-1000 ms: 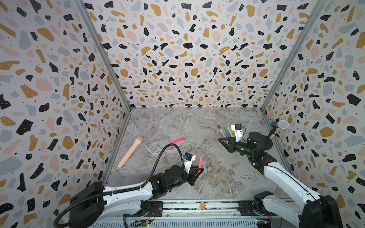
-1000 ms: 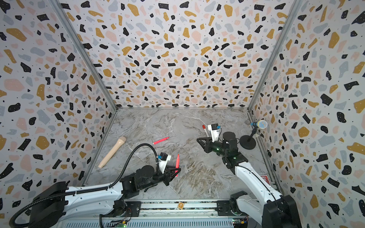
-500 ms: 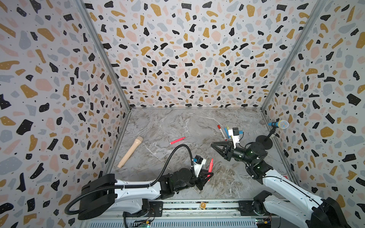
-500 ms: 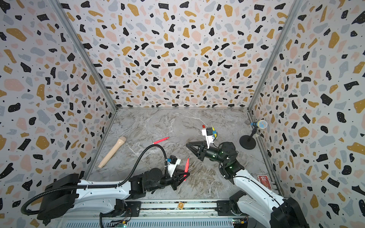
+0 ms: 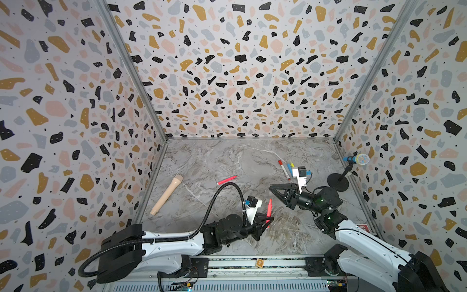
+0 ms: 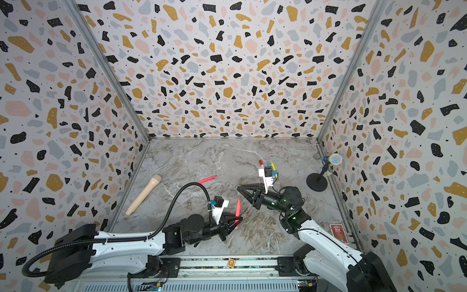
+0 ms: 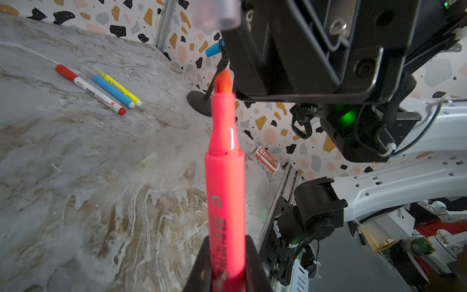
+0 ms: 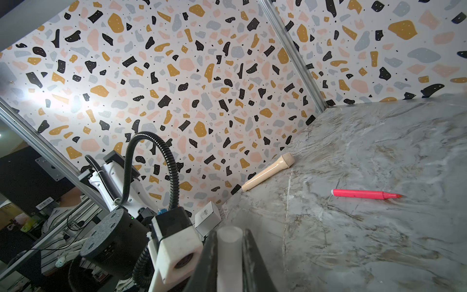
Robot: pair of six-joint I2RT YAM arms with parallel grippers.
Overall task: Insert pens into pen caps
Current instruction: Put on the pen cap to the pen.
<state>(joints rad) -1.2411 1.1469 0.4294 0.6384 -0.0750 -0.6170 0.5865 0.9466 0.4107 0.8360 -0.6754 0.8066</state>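
Our left end effector (image 7: 225, 274) is clamped tight on the barrel of a neon pink marker pen (image 7: 225, 192), whose bare tip points up. Our right end effector (image 8: 229, 242) is pinched closed on a short translucent plastic cap (image 8: 228, 252), held near that tip but not yet on it. We judge this first pairing unfinished.

On the marbled grey desk (image 5: 214, 156), a second neon pink pen (image 5: 227, 180) lies uncapped, and a pale loose cap (image 7: 147, 160) lies well apart from it. The white-barrelled pen with red ends (image 7: 91, 91), blue pen (image 7: 112, 92) and yellow pen (image 7: 121, 89) lie side by side. We cannot tell whether they are all capped.
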